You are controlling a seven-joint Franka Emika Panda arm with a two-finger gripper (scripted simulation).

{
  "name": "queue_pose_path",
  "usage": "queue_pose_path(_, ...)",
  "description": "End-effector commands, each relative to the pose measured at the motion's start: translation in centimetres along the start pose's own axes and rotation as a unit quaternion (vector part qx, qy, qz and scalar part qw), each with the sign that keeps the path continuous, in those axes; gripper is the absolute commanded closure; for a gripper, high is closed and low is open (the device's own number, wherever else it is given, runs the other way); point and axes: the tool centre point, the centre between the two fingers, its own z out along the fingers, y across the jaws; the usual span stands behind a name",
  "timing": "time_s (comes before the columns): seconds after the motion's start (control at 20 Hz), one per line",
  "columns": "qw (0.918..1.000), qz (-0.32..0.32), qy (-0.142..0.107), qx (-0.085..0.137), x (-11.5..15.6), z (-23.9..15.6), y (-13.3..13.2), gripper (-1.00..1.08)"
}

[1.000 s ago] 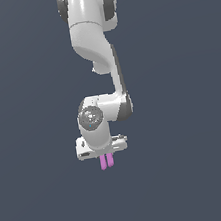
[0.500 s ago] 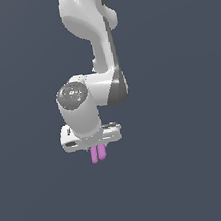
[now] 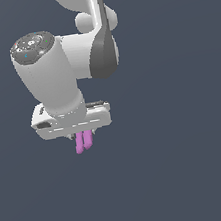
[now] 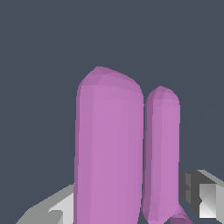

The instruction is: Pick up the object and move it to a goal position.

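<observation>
1. Plain dark grey-blue backdrop is seen all round the arm (image 3: pixel 69 63); nothing is seen blocking it.
2. One gripper (image 3: pixel 83 137) is seen with pink-purple fingers, holding no object.
3. Two prongs are counted, hanging directly beneath the gripper.

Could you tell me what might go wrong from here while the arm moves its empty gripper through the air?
1. The pink object hangs below the tool with most of its length sticking out, so a loose hold might let it slip or tilt.
2. No surface shows beneath them in either view, so the room left below is hard to judge.
3. No goal marker shows in either view, so the placement cannot be checked from these pictures.
</observation>
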Motion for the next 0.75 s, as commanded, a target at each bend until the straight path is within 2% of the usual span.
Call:
queue_pose_path(0.0,1.0,0.0,-0.001,0.0,-0.1,-2.2,0.5,1.08)
queue_pose_path(0.35,1.0,0.0,-0.001,0.0,0.0,-6.0,1.4,1.08)
queue_pose_path(0.7,1.0,0.0,-0.001,0.0,0.1,-6.9,1.7,1.08)
